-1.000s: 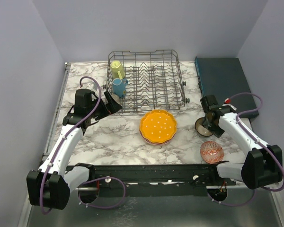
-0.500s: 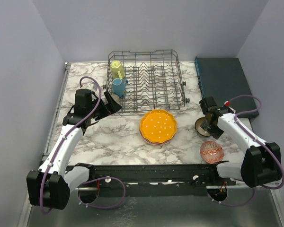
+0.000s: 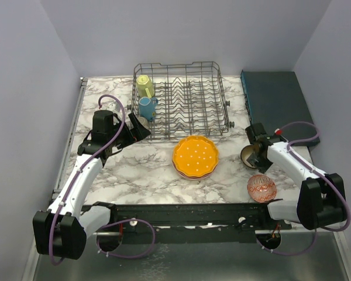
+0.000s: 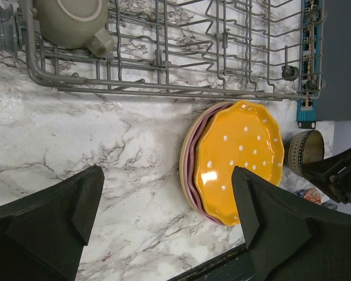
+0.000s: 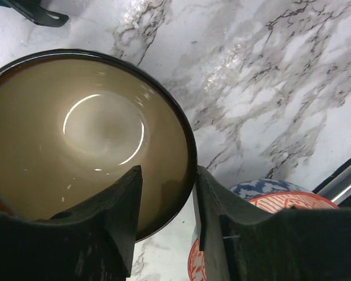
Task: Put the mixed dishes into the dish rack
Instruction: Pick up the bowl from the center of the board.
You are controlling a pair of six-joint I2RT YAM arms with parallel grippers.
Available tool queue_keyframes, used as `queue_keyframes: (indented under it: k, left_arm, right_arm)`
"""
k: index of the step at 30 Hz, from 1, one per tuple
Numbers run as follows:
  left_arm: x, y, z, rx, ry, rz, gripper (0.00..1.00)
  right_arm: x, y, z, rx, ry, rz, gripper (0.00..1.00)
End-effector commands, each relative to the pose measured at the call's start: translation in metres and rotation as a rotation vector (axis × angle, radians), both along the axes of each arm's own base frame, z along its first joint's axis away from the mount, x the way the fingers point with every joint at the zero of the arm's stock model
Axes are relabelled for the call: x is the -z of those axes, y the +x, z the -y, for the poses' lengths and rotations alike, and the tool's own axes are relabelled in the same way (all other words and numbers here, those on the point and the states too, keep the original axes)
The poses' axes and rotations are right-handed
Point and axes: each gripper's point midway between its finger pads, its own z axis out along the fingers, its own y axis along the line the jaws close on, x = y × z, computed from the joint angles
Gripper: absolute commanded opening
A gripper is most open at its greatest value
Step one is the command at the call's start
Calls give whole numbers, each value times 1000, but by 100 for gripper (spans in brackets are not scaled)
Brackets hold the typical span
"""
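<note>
A marble-patterned counter [image 3: 140,170] is carrying a grey wire dish rack [image 3: 187,133] at its far middle and a dark teal box [image 3: 278,99] at the far right. Just in front of the rack, a pink scalloped plate [image 4: 190,170] is lying under an orange dotted plate [image 3: 195,156]. To the right a dark brown bowl [image 3: 247,155] is sitting, and nearer, a blue-white bowl [image 5: 263,188] is holding a red-patterned bowl [image 3: 261,188].

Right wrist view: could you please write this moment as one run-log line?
right gripper: astride dark brown bowl rim, not clamped | left gripper: open, empty, beside dish rack | racked: yellow mug, blue mug

No writing is legible; the teal box's [image 4: 342,58] edge markings are too small to read.
</note>
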Motion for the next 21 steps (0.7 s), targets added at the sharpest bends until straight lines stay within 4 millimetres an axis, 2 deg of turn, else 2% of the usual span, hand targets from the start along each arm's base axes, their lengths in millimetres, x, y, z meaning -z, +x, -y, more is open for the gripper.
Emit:
queue_keyframes:
  k: [1, 7, 12, 19, 21]
  left_arm:
    - [-8, 2, -2, -6, 19, 33, 99]
    - [-8, 2, -2, -7, 19, 32, 99]
    - [-7, 2, -2, -7, 19, 30, 99]
    - [-8, 2, -2, -2, 18, 30, 99]
    - [-7, 2, -1, -2, 18, 28, 99]
  right_arm:
    - [9, 8, -9, -5, 52, 20, 44]
    - [12, 14, -16, -23, 91, 38, 41]
    - [13, 21, -24, -38, 126, 61, 33]
    - [17, 25, -30, -54, 154, 55, 1]
    - [14, 27, -29, -54, 149, 64, 0]
